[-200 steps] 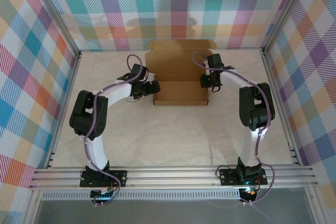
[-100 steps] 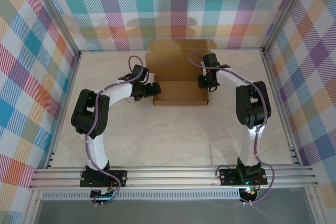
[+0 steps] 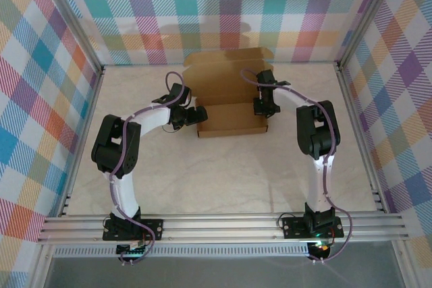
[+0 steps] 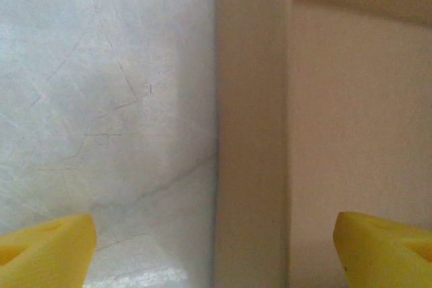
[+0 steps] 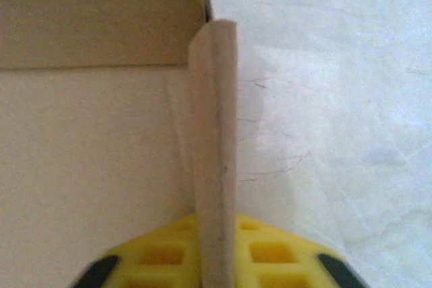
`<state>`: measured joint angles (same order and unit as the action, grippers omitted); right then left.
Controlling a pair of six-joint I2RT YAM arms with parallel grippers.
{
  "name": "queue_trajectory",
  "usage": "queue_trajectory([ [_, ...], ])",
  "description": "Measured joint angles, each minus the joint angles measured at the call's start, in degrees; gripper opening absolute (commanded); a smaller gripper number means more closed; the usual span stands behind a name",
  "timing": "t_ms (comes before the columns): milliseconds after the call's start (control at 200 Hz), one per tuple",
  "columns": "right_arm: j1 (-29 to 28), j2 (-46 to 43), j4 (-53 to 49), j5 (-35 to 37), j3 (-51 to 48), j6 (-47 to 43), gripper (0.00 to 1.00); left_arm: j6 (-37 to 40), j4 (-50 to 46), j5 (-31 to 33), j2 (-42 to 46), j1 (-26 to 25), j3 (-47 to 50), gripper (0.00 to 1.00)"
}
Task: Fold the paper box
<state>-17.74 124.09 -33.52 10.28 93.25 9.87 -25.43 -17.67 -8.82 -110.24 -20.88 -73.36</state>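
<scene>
Pinching the paper box (image 3: pixel 233 118) wall, right fingers (image 5: pixel 273 255) are closed; left fingers (image 4: pixel 47 247) spread open.

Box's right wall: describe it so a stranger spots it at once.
On the pale table lies a brown cardboard box, open-topped. Its right wall is a thin upright strip between box floor and table. Unlike the left wall, it is pinched edge-on in the right jaws.

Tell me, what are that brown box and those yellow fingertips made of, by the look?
The paper box looks like plain brown cardboard, matte and unprinted; its side wall shows a thin, raw, fibrous edge. The yellow fingertips look like moulded plastic or rubber, I cannot tell which: smooth, even colour, with grid-like recesses.
</scene>
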Motion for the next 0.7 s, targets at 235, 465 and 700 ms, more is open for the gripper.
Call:
queue_trajectory([
  [235,-1.84,0.17,-0.74,5.29,-0.02,0.79,0.3,0.07,0.0,-0.35,0.0,0.0,0.0,0.91],
  [465,-3.15,0.39,-1.05,7.78,0.0,1.53,0.0,0.66,0.0,-0.61,0.0,0.0,0.0,0.91],
  [700,-3.19,0.59,-1.22,8.81,0.17,1.57,0.49,0.85,0.0,-0.66,0.0,0.0,0.0,0.91],
])
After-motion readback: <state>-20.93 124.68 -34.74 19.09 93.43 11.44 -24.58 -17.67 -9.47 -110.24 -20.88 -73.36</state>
